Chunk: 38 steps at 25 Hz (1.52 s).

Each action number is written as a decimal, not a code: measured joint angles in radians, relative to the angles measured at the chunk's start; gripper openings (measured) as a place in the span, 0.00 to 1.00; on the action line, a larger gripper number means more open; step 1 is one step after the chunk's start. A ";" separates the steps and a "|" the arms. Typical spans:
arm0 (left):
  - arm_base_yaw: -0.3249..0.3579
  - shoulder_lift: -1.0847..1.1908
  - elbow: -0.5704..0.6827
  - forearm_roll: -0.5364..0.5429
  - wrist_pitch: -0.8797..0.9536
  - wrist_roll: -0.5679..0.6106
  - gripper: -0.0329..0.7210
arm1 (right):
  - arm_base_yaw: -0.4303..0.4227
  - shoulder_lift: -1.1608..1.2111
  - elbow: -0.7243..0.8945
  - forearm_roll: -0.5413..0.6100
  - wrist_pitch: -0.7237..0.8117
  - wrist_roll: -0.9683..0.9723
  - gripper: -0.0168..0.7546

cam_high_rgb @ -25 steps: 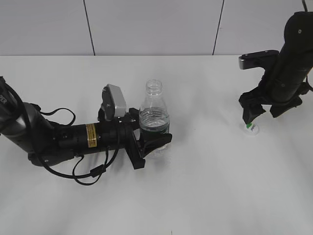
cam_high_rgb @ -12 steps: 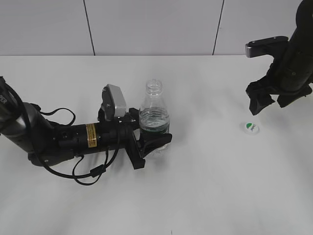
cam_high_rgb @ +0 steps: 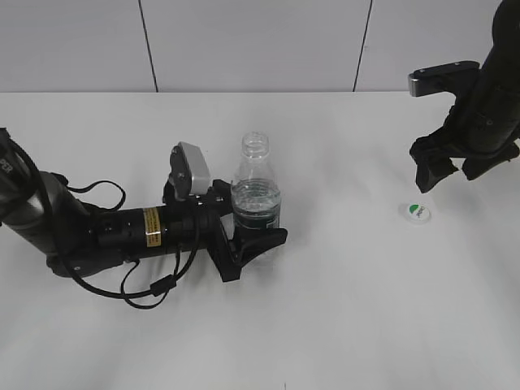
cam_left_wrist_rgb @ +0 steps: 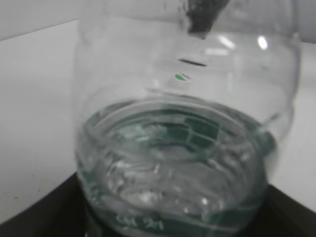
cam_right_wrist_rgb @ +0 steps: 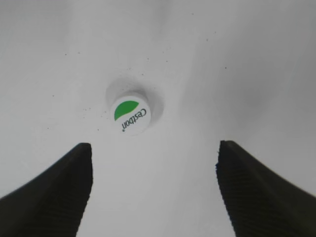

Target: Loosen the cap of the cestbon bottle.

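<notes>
The cestbon bottle [cam_high_rgb: 256, 193] stands upright near the table's middle, its threaded neck bare and water low inside. In the left wrist view the bottle [cam_left_wrist_rgb: 182, 123] fills the frame. My left gripper [cam_high_rgb: 256, 221] lies low around its green label band, open, the near finger [cam_high_rgb: 272, 238] spread off the wall. The cap [cam_high_rgb: 416, 212] lies flat on the table at the right, leaf mark up, also shown as the cap [cam_right_wrist_rgb: 131, 114] in the right wrist view. My right gripper [cam_high_rgb: 451, 171] hangs open above and behind it; nothing sits between the right gripper [cam_right_wrist_rgb: 155, 148] fingers.
The white table [cam_high_rgb: 349, 309] ends at a pale panelled wall [cam_high_rgb: 260, 41] behind. My left arm and its loose black cable [cam_high_rgb: 150, 284] lie across the left side of the table.
The right gripper rose off the cap, up and to the right, leaving it on the table. The left gripper's near finger has just spread outward from the bottle.
</notes>
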 joint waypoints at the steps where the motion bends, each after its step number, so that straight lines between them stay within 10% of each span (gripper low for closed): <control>1: 0.000 0.002 0.000 0.000 0.001 -0.004 0.73 | 0.000 0.000 0.000 0.000 0.003 0.000 0.79; 38: 0.000 -0.318 0.003 -0.018 0.006 -0.167 0.77 | 0.000 -0.001 0.000 -0.002 0.057 -0.002 0.79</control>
